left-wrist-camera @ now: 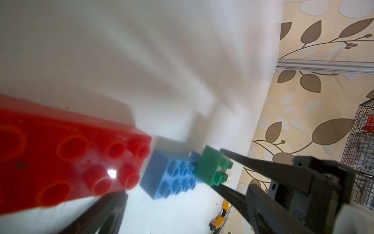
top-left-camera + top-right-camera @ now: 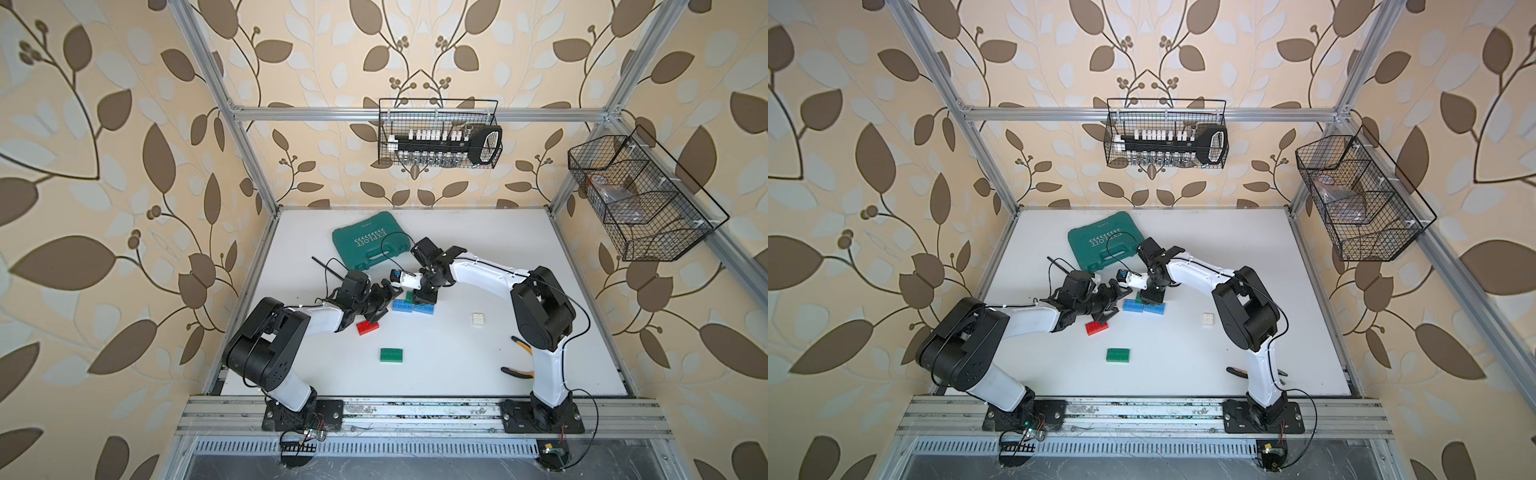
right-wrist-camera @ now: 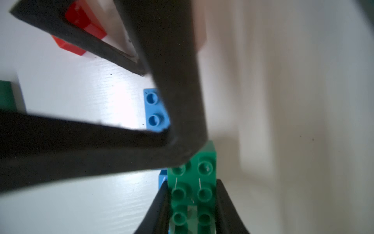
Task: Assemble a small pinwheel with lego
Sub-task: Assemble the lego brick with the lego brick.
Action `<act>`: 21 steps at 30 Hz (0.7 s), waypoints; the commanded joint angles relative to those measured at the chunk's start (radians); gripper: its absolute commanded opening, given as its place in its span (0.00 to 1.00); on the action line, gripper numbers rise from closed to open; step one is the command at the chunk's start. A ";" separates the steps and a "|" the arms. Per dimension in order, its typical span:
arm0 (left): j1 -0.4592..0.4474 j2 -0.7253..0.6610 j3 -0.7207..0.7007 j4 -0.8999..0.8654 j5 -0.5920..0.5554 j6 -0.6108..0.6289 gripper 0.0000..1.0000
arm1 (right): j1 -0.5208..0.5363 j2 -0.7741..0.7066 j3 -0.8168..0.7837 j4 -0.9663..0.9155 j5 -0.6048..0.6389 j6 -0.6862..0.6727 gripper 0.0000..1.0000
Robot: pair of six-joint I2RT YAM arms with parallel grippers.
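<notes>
No pinwheel shows; the lego are loose bricks. Two blue bricks (image 2: 402, 305) (image 2: 424, 308) lie side by side mid-table. My right gripper (image 2: 424, 298) (image 3: 192, 182) is shut on a green brick (image 3: 193, 182) (image 1: 212, 168) at their far edge; whether it is seated on them I cannot tell. My left gripper (image 2: 384, 303) (image 1: 186, 202) stands open beside the blue pair, one finger (image 3: 182, 145) by the green brick's end. A red brick (image 2: 368, 327) (image 1: 70, 162) lies under it, outside the jaws. Nearer the front lies another green brick (image 2: 391, 355). To the right sits a white brick (image 2: 478, 320).
A teal plastic case (image 2: 370, 245) lies behind the arms. Yellow-handled pliers (image 2: 517, 372) lie by the right arm's base. Wire baskets hang on the back rail (image 2: 440, 133) and on the right frame (image 2: 640, 199).
</notes>
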 commanded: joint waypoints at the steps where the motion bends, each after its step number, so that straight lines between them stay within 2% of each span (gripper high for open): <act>1: -0.008 -0.054 -0.021 0.003 -0.045 0.009 0.95 | 0.024 0.046 -0.067 -0.061 -0.009 -0.037 0.18; 8: -0.007 -0.132 -0.020 -0.069 -0.075 0.041 0.94 | 0.024 0.057 -0.052 -0.063 0.004 -0.030 0.18; 14: -0.004 -0.214 -0.091 0.011 -0.097 0.003 0.90 | 0.027 0.133 0.013 -0.146 0.042 -0.009 0.17; 21: 0.011 -0.308 -0.069 -0.103 -0.116 0.058 0.89 | 0.022 0.116 -0.045 -0.132 0.123 0.043 0.13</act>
